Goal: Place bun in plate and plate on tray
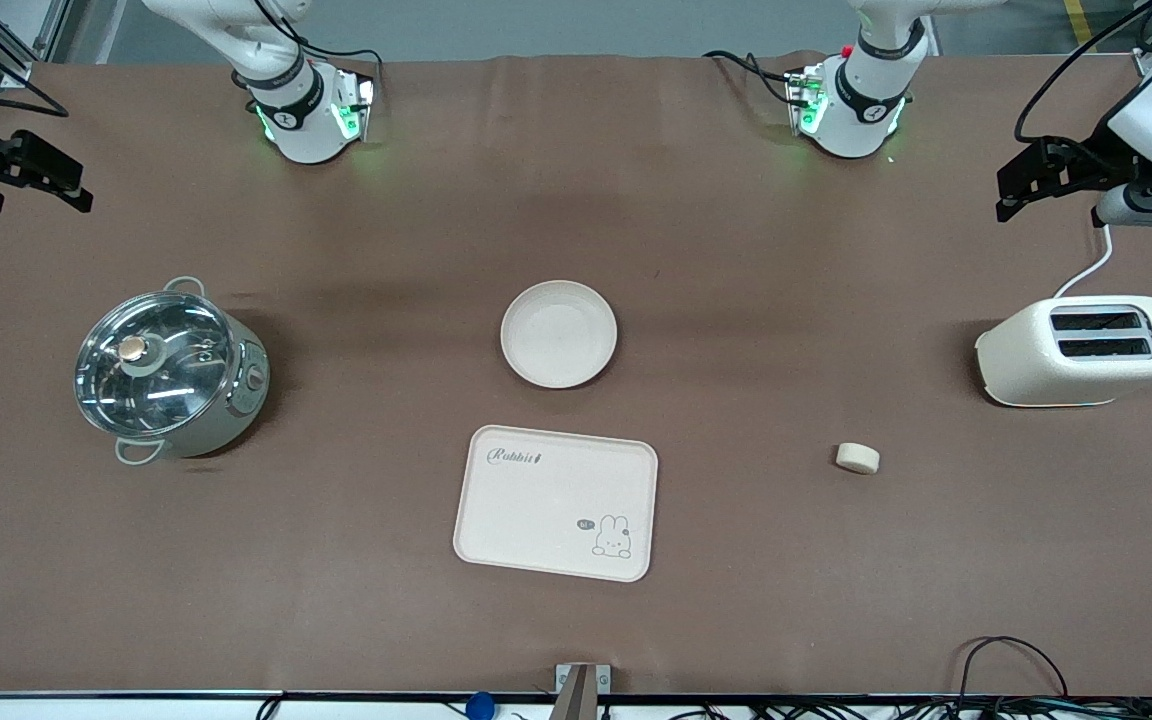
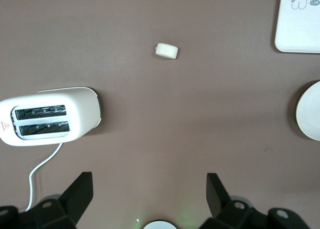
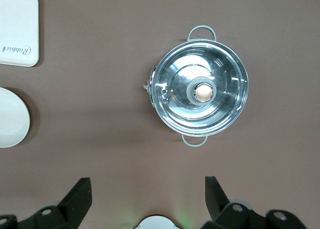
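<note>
The bun [image 1: 857, 457] lies on the table between the tray and the toaster; it also shows in the left wrist view [image 2: 167, 50]. The plate [image 1: 558, 333] sits empty mid-table, farther from the front camera than the tray [image 1: 556, 502], with a gap between them. Both show at the edges of the left wrist view, plate [image 2: 310, 111] and tray [image 2: 299, 19], and of the right wrist view, plate [image 3: 12, 118] and tray [image 3: 17, 26]. My left gripper [image 1: 1021, 185] [image 2: 149, 189] is open and empty, up over the left arm's end. My right gripper [image 1: 66, 175] [image 3: 147, 189] is open and empty, up over the right arm's end.
A cream toaster [image 1: 1081, 350] [image 2: 47, 116] with a white cord stands at the left arm's end. A steel pot with a glass lid [image 1: 166, 368] [image 3: 200, 91] stands at the right arm's end. Cables hang along the table's front edge [image 1: 1016, 690].
</note>
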